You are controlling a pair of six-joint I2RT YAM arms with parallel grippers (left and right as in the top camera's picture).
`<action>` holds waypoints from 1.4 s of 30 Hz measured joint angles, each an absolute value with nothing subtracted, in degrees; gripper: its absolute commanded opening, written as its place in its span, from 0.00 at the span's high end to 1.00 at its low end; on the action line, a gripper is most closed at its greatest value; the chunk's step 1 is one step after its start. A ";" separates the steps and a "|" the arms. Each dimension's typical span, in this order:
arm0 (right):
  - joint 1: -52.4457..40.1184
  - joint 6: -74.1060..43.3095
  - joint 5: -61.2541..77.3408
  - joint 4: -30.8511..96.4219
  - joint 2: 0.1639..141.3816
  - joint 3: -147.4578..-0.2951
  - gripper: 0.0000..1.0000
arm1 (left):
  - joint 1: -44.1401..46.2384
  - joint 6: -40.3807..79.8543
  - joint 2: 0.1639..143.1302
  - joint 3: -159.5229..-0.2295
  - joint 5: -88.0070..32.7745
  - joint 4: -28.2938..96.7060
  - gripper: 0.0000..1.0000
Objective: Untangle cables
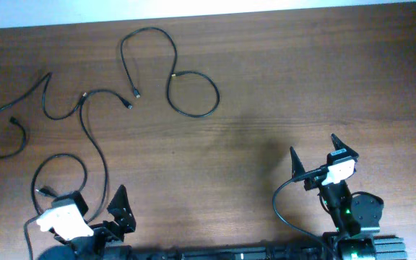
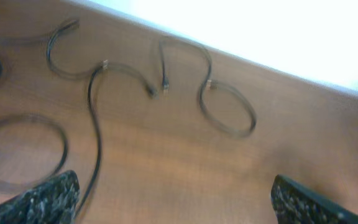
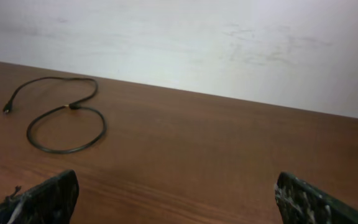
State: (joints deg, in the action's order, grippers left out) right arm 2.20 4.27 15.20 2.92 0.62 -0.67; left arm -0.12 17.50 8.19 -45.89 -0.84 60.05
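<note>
Cables (image 1: 193,115): thin black cords with small plug ends, laid out loose on the left and far-left part of the wooden table (image 1: 302,72); none is lifted. One looped cable (image 3: 67,127) lies furthest right, a closed ring with its tail arching away to a plug; the others trail leftward in open curves, two of them meeting near a plug, though whether they cross or only touch cannot be told. One long strand (image 2: 97,143) runs toward the near edge and ends just beside the left gripper (image 1: 100,206); that gripper is raised high at the near-left edge, its fingers (image 2: 48,196) spread wide and grasping nothing. The right gripper (image 1: 316,155) stands at the near right, well apart from every cord, its fingers (image 3: 48,196) likewise released and empty. A pale wall (image 3: 197,43) lies beyond the table.
</note>
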 measured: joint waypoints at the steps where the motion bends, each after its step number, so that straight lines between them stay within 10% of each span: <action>1: 2.20 4.21 15.07 2.96 0.60 -0.67 0.01 | -0.69 17.52 2.31 -40.01 -0.73 56.16 0.01; 9: 2.20 4.23 15.00 2.92 0.58 -0.62 0.01 | 0.05 12.97 0.56 -3.75 -0.19 1.10 0.01; 42: 2.20 -10.57 3.88 3.86 0.58 -0.62 0.01 | 0.64 2.52 0.62 -0.64 0.64 4.45 0.01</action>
State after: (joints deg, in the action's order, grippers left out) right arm 2.20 -10.57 3.88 3.86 0.58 -0.62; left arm 0.64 2.52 0.62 -0.64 0.64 4.45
